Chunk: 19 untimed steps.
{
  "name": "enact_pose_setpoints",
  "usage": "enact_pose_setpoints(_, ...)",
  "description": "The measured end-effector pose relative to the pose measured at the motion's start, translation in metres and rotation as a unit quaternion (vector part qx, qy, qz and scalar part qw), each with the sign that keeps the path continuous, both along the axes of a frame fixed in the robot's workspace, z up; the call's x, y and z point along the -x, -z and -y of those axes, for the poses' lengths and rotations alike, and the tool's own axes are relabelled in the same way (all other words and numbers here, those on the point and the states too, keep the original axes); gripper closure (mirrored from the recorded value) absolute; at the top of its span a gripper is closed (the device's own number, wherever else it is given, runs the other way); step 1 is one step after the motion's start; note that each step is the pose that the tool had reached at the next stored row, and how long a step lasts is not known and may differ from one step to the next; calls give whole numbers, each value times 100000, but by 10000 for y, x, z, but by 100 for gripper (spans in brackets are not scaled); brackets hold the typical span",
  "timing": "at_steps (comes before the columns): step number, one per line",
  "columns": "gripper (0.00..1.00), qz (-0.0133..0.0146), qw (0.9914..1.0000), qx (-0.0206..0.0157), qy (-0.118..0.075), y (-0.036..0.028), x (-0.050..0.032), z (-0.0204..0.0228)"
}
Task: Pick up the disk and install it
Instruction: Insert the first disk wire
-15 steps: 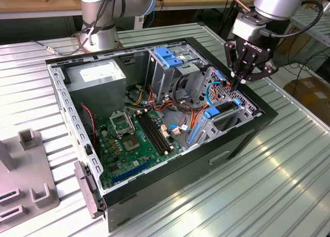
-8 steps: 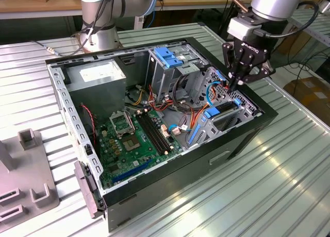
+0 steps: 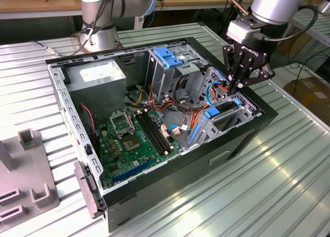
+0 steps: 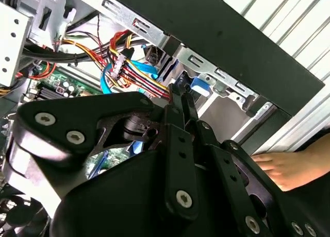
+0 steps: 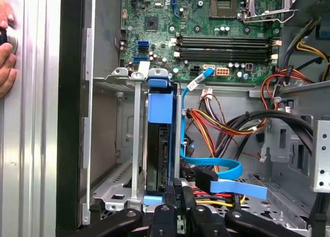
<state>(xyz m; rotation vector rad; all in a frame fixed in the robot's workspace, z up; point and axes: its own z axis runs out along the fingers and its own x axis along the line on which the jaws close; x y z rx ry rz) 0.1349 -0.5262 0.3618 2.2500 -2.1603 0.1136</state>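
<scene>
The disk (image 5: 156, 149) stands on edge in a slot of the metal drive cage (image 5: 135, 144) inside the open computer case (image 3: 206, 159), its blue bracket (image 5: 159, 105) along the visible edge. In the exterior view the disk (image 3: 227, 116) lies in the bay at the case's right end, under the arm. My gripper (image 5: 176, 188) hangs over the disk's end with both fingers nearly closed and most likely something thin between them; its tips are at the bracket's end. In the second wrist view my gripper (image 4: 183, 95) points at a blue bracket tab (image 4: 198, 85). From outside, my gripper (image 3: 233, 86) reaches down into the case.
Red, yellow and blue cables (image 5: 221, 126) crowd the space beside the cage. The motherboard (image 3: 136, 136), a grey power-supply box (image 3: 98, 74) and a blue latch (image 3: 167, 56) are in the case. A person's hand (image 5: 5, 56) rests outside the case wall. A grey fixture (image 3: 26, 180) stands on the table.
</scene>
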Motion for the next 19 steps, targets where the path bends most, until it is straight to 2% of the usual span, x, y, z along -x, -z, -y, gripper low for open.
enact_pose_setpoints(1,84,-1,99998,-695,69,1,0,2)
enact_pose_setpoints(2,84,0,99993,-1183,82,1,0,4)
enact_pose_setpoints(5,84,-1,99992,-1234,85,2,1,26)
enact_pose_setpoints(8,84,-4,99992,-1231,90,6,19,88)
enact_pose_setpoints(11,84,-3,99992,-1239,84,13,68,100)
enact_pose_setpoints(17,84,-3,99992,-1240,166,45,82,115)
enact_pose_setpoints(19,84,13,99986,-1236,1091,63,82,115)
